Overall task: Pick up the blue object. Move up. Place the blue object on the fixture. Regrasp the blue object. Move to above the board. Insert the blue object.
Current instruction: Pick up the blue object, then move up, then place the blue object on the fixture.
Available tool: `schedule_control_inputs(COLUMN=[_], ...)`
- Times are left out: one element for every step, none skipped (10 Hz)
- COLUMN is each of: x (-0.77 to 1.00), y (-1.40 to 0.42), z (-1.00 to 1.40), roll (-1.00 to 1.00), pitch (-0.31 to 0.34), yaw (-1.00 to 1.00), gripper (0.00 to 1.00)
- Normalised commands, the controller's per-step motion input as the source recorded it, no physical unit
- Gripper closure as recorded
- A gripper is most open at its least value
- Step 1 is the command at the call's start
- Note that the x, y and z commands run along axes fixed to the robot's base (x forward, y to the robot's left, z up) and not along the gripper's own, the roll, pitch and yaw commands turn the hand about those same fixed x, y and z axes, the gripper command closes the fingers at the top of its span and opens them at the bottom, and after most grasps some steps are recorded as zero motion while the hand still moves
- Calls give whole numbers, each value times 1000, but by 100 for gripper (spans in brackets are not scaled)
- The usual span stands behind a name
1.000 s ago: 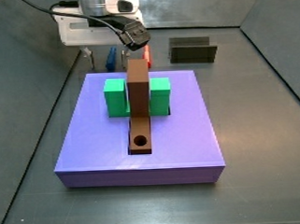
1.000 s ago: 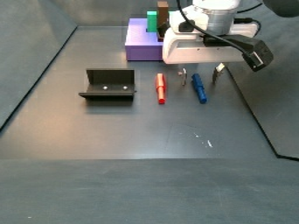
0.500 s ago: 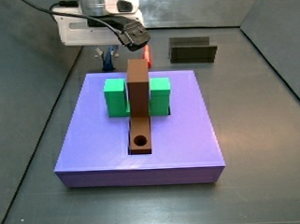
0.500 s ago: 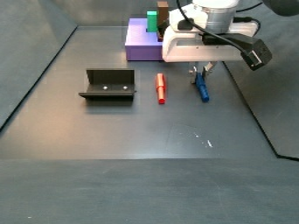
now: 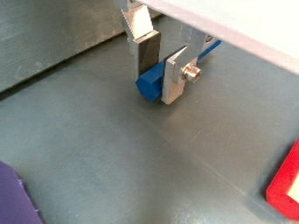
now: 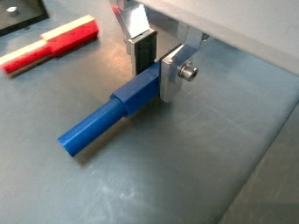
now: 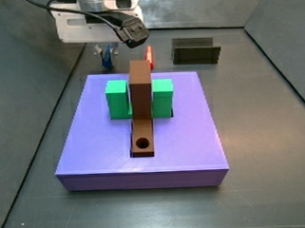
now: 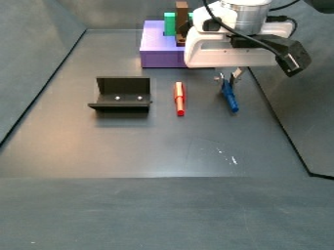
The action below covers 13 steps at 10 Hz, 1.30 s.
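Note:
The blue peg (image 6: pixel 103 124) is a slim blue cylinder, clamped at one end between my gripper's (image 6: pixel 160 66) silver fingers. It juts out low over the grey floor. Both wrist views show the pads pressed on it, and it also shows in the wrist view (image 5: pixel 149 86) with my gripper (image 5: pixel 159 75). In a side view the gripper (image 8: pixel 229 80) hangs over the peg (image 8: pixel 229 97), right of the red peg (image 8: pixel 179 98). The dark fixture (image 8: pixel 119 95) stands further left. The lavender board (image 7: pixel 143 135) carries a green block (image 7: pixel 119 99) and a brown bar (image 7: pixel 142 112). The gripper (image 7: pixel 109 57) is behind the board.
The red peg lies on the floor beside the blue one, also in a wrist view (image 6: pixel 52 45). The fixture shows at the back in a side view (image 7: pixel 197 52). Grey walls enclose the floor. The board's corner (image 5: pixel 12 199) shows in a wrist view.
My gripper has closed on the blue peg and risen slightly with it. The peg has shifted a little. The red peg, fixture and board have not moved.

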Motion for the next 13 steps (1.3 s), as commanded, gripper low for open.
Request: schedule_control_inputs(x=[0,0,0,0,0,0,0,0,0,-39,-86,-51,0], y=[0,0,0,0,0,0,0,0,0,-1,12,11,0], z=[0,0,0,0,0,0,0,0,833,786,583,305,0], roll=[0,0,0,0,0,0,0,0,0,0,17,47,-9], pitch=[0,0,0,0,0,0,0,0,0,30,52,22,0], yaw=[0,0,0,0,0,0,0,0,0,5,8,-2,0], gripper=[100,100,100,100,100,100,100,100,100,100,100,100,100])
